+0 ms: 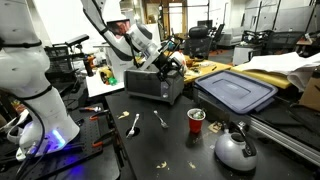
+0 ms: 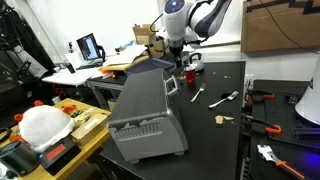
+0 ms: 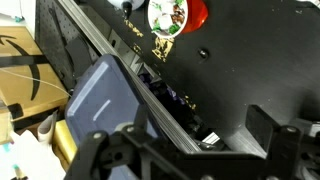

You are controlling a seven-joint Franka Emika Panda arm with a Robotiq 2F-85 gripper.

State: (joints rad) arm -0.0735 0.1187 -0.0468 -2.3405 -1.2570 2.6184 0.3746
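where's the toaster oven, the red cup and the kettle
toaster oven (image 1: 150, 88), in an exterior view, on the side facing the camera
red cup (image 1: 196, 122), in an exterior view, on its outer wall
kettle (image 1: 234, 150), in an exterior view, on its rounded body

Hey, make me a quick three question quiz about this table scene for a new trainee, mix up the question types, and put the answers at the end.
1. True or false: in the wrist view, the gripper has its jaws wide apart with nothing clamped between them.
2. Which thing is the gripper closest to? A) a frying pan B) the toaster oven C) a plate
3. Fill in: the cup standing near the kettle is ___ in colour.
Key: 1 true; 2 B; 3 red.
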